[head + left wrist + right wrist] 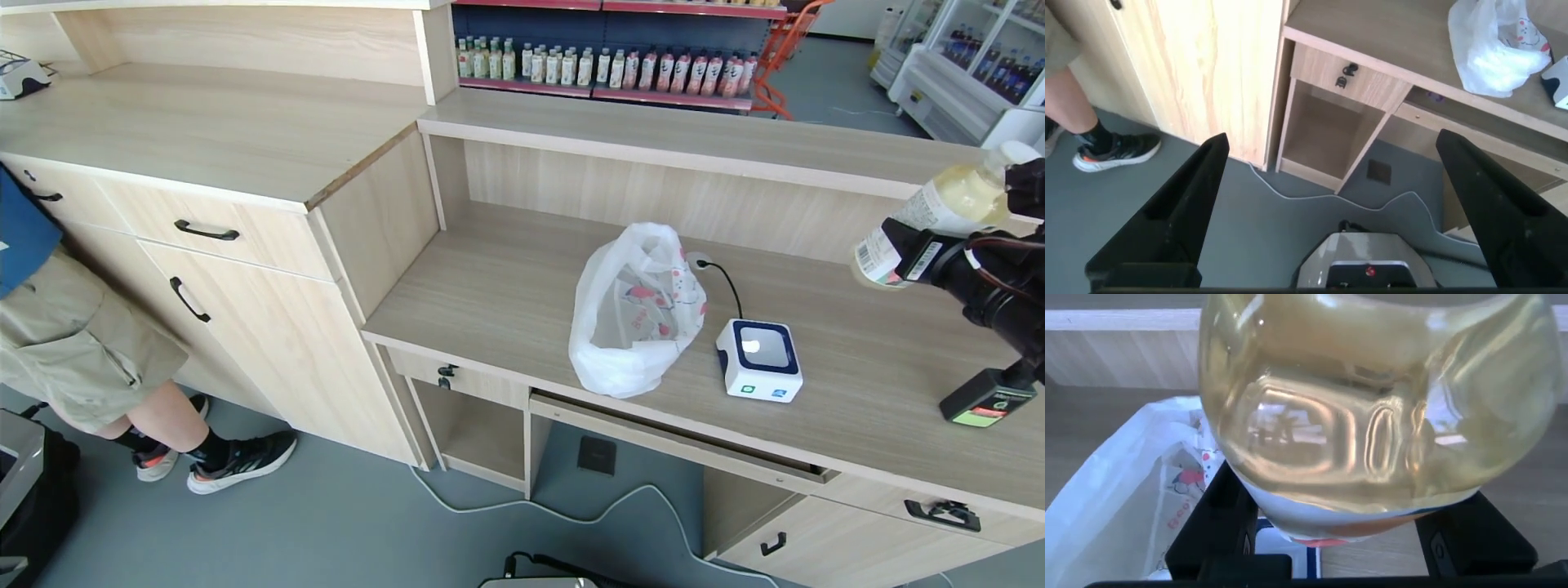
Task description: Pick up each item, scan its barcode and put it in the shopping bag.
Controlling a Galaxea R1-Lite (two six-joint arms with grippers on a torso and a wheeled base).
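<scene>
The right gripper (916, 249) holds 1 bottle (939, 208) up high. The left gripper (1331, 204) hangs wide open. Next, I think it must go into the shopping bag.

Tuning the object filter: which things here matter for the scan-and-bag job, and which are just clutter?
Job: bottle, scanner, shopping bag.
Lying about: shelf drinks, white device on the far left counter.

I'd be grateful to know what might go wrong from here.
The bottle is gripped low on its body and tilted in mid-air, so it might slip. The shopping bag is limp with a slumped mouth; the bottle may snag its rim. The scanner stands close beside it and could get knocked.
</scene>
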